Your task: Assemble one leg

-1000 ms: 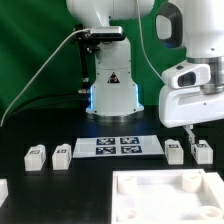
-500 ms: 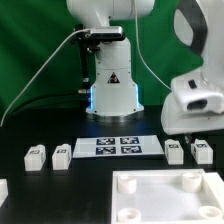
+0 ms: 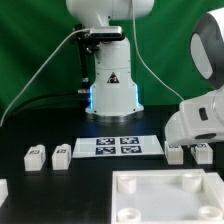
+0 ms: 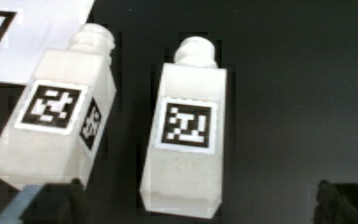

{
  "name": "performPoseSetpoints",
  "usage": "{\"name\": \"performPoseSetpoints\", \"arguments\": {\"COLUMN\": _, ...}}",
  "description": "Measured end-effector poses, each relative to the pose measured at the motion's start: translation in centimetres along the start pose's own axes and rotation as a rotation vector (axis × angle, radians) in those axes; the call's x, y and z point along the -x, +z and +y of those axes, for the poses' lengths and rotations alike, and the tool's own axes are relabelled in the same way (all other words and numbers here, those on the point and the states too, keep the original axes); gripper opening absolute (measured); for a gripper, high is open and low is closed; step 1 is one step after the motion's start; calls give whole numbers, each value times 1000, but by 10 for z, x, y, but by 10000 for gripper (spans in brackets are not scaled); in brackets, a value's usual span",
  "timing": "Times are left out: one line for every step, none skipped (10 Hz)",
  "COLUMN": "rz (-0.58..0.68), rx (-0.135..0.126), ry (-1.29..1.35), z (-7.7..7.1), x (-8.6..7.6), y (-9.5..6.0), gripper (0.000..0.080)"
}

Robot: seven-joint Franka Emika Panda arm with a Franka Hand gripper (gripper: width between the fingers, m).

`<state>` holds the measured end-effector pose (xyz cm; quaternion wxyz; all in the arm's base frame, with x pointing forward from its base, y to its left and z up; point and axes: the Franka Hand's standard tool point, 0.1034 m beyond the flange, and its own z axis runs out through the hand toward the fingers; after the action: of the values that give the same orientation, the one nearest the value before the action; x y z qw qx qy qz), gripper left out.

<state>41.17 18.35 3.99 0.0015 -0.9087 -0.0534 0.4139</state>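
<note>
The gripper [image 4: 194, 203] is spread wide and holds nothing, with the leg [image 4: 188, 130] lying directly beneath it. It should centre there before closing, since one finger looks close to the second leg [image 4: 60, 110] alongside.

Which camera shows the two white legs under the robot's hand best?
The wrist view: one leg and its neighbour fill the picture, markers big and sharp. The exterior view shows both only tiny, below the arm, markers unreadable.
</note>
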Motion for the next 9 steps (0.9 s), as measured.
{"name": "performPoseSetpoints", "arguments": {"rz": -1, "rx": 3, "ry": 3, "z": -2, "x": -1, "y": 7, "gripper": 649}}
{"name": "performPoseSetpoints", "arguments": {"rz": 3, "rx": 5, "ry": 2, "z": -3, "x": -2, "y": 16, "gripper": 649}}
{"name": "performPoseSetpoints", "arguments": {"rz": 2, "rx": 8, "ry": 2, "z": -4, "x": -3, "y": 26, "gripper": 649}}
{"name": "performPoseSetpoints", "arguments": {"rz": -7, "rx": 10, "ry": 0, "z": -5, "x": -5, "y": 32, "gripper": 649}}
{"name": "performPoseSetpoints", "arguments": {"rz": -5, "rx": 11, "ry": -1, "z": -7, "x": -7, "y": 36, "gripper": 649}}
{"name": "performPoseSetpoints", "arguments": {"rz": -3, "rx": 11, "ry": -1, "z": -6, "x": -7, "y": 39, "gripper": 649}}
{"name": "performPoseSetpoints", "arguments": {"rz": -5, "rx": 14, "ry": -3, "z": -7, "x": -7, "y": 41, "gripper": 649}}
{"name": "performPoseSetpoints", "arguments": {"rz": -5, "rx": 14, "ry": -5, "z": -7, "x": -7, "y": 40, "gripper": 649}}
{"name": "performPoseSetpoints", "arguments": {"rz": -5, "rx": 13, "ry": -4, "z": -7, "x": -7, "y": 40, "gripper": 552}}
